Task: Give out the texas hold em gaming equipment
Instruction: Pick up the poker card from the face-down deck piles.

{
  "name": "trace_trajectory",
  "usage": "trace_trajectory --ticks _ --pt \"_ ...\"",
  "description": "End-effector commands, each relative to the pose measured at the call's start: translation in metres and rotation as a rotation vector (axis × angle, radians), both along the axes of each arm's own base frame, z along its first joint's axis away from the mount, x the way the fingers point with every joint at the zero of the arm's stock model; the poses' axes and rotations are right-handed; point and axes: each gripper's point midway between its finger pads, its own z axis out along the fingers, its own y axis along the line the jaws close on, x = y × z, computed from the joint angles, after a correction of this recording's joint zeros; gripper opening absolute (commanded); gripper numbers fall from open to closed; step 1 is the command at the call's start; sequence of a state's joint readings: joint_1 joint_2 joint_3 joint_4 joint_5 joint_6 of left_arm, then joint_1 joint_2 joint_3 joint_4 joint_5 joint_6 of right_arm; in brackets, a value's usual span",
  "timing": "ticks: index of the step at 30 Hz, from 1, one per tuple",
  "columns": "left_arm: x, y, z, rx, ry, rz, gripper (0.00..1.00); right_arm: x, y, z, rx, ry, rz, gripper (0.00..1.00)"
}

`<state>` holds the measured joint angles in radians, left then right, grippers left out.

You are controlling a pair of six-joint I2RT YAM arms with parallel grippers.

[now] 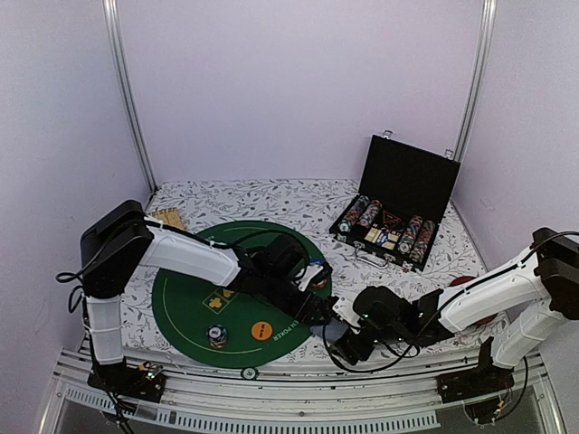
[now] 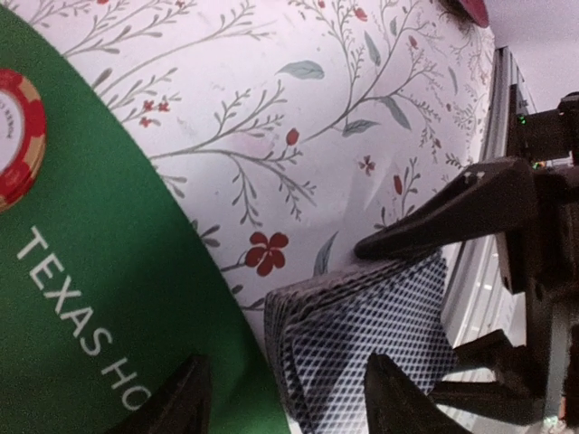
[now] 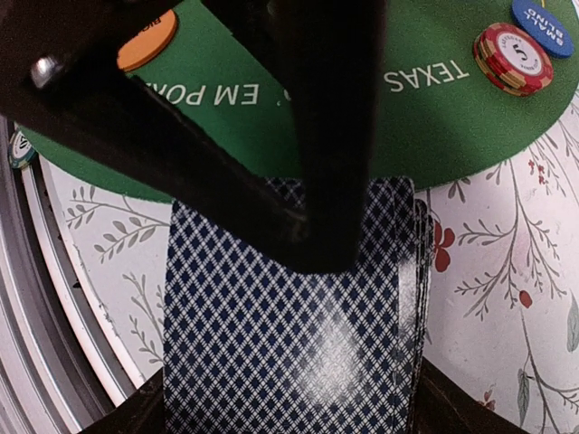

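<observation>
A deck of blue-patterned playing cards (image 3: 271,344) sits slightly fanned at the green mat's (image 1: 185,303) right edge. My right gripper (image 3: 289,389) is shut on it, one finger against each long side, and shows in the left wrist view as dark fingers (image 2: 452,208). My left gripper (image 2: 285,362) hangs open over the deck's (image 2: 362,334) near end, one finger above the mat and the other on the top card. On the mat lie an orange button (image 1: 261,331), a striped chip stack (image 1: 216,335), a stack of red chips (image 3: 514,59) and a blue button (image 3: 545,14). In the top view the two grippers meet, left (image 1: 321,307) and right (image 1: 342,330).
An open black case (image 1: 407,181) with rows of chips stands at the back right. A red disc (image 1: 463,282) lies partly behind the right arm. A bamboo mat (image 1: 167,218) sits at the back left. One chip (image 1: 249,372) rests on the front rail.
</observation>
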<state>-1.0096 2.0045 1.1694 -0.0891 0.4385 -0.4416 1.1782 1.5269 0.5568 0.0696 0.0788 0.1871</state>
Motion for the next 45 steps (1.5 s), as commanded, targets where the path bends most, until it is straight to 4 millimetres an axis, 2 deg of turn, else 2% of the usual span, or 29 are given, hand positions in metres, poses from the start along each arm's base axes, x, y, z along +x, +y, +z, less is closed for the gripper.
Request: trace_trajectory --ticks 1,5,13,16,20,24,28,30,32,35,45 --pt "-0.006 -0.013 -0.008 -0.001 -0.004 -0.045 0.61 -0.003 -0.002 -0.007 -0.029 0.010 0.006 0.78" --pt "-0.007 -0.013 -0.017 0.043 -0.018 -0.058 0.60 -0.002 -0.002 -0.006 -0.028 0.003 0.005 0.78" --pt "0.000 0.015 -0.027 0.182 -0.101 -0.040 0.35 0.001 -0.004 0.001 -0.015 -0.016 -0.009 0.79" --pt "0.005 0.021 -0.028 0.223 -0.131 -0.030 0.33 0.001 -0.004 0.003 -0.009 -0.023 -0.006 0.79" --pt "0.011 0.018 -0.018 0.201 -0.170 -0.011 0.33 0.001 -0.003 0.004 -0.009 -0.023 -0.002 0.79" --pt "0.006 0.011 -0.004 0.125 -0.155 -0.030 0.31 0.001 -0.003 0.005 -0.009 -0.023 -0.004 0.79" --pt "0.005 0.013 -0.003 0.102 -0.138 -0.030 0.32 0.002 -0.003 0.005 -0.011 -0.025 -0.010 0.79" --pt "0.003 0.012 -0.002 0.085 -0.121 -0.038 0.40 0.002 -0.003 0.004 -0.014 -0.026 -0.012 0.79" --pt "0.004 0.007 0.018 0.024 -0.129 -0.038 0.46 0.002 -0.003 0.005 -0.015 -0.025 -0.012 0.79" --pt "0.001 0.003 0.025 -0.022 -0.108 -0.049 0.51 0.002 -0.003 0.005 -0.015 -0.026 -0.012 0.79" --pt "-0.004 0.006 0.016 -0.012 -0.080 -0.060 0.55 0.004 -0.003 0.006 -0.019 -0.029 -0.020 0.80"
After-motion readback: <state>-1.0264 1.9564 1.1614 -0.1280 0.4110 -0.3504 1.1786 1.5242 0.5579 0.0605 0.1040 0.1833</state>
